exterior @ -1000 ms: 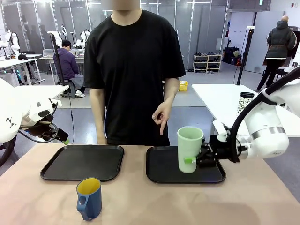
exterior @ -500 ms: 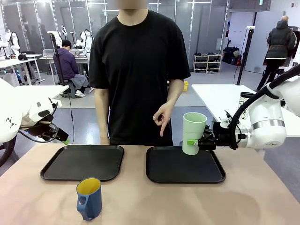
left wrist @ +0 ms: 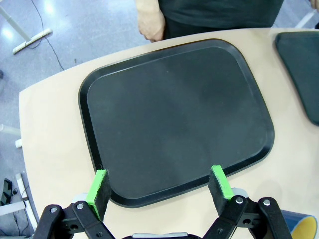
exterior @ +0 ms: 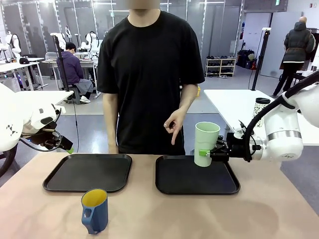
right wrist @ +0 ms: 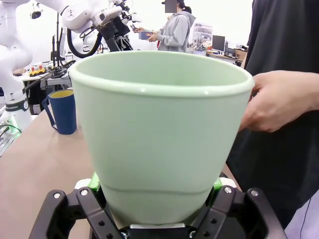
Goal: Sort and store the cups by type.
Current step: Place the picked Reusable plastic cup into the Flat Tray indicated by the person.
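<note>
Right of centre, the right gripper (exterior: 205,153) pinches the tall pale mint-green plastic tumbler (exterior: 207,142) near its base, above the right-hand black tray's (exterior: 174,185) far edge; lower it upright, clear of the person's pointing hand (exterior: 174,125), then release. The left gripper (left wrist: 159,175) hangs spread

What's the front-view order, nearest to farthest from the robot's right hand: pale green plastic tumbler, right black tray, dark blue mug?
1. Green tumbler: in the right hand.
2. Right black tray: just beneath.
3. Blue mug: front left.
</note>
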Controlling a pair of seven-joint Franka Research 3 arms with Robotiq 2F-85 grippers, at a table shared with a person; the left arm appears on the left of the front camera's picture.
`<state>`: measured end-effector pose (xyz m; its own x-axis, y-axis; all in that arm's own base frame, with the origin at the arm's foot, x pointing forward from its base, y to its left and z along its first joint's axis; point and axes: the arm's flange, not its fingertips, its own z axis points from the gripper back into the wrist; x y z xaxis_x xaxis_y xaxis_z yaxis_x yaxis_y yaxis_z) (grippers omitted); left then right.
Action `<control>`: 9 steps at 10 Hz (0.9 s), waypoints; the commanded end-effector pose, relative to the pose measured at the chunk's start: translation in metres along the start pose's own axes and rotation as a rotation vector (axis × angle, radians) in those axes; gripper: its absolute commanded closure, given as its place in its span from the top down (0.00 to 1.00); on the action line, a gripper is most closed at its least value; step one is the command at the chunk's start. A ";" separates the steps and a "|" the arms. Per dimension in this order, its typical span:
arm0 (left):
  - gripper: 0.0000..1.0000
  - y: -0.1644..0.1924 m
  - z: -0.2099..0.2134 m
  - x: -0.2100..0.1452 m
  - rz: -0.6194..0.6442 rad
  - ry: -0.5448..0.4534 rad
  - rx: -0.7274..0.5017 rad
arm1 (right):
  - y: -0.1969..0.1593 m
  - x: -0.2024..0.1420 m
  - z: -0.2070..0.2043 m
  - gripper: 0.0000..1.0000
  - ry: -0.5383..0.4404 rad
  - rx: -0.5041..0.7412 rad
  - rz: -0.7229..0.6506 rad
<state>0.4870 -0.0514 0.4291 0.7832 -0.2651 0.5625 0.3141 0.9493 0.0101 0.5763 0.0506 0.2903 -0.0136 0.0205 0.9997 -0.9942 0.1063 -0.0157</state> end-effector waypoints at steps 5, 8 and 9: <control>1.00 0.000 0.001 0.001 -0.002 -0.005 0.003 | -0.013 -0.053 -0.026 0.84 -0.044 -0.042 0.010; 1.00 0.000 0.001 0.001 -0.002 -0.005 0.003 | -0.020 -0.066 -0.031 0.84 -0.007 -0.065 0.006; 1.00 0.000 0.001 0.001 -0.002 -0.005 0.003 | -0.021 -0.070 -0.033 0.84 0.005 -0.056 0.003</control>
<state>0.4870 -0.0514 0.4291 0.7832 -0.2651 0.5625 0.3141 0.9493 0.0101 0.5954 0.0736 0.2214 -0.0045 0.0157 0.9999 -0.9889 0.1481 -0.0068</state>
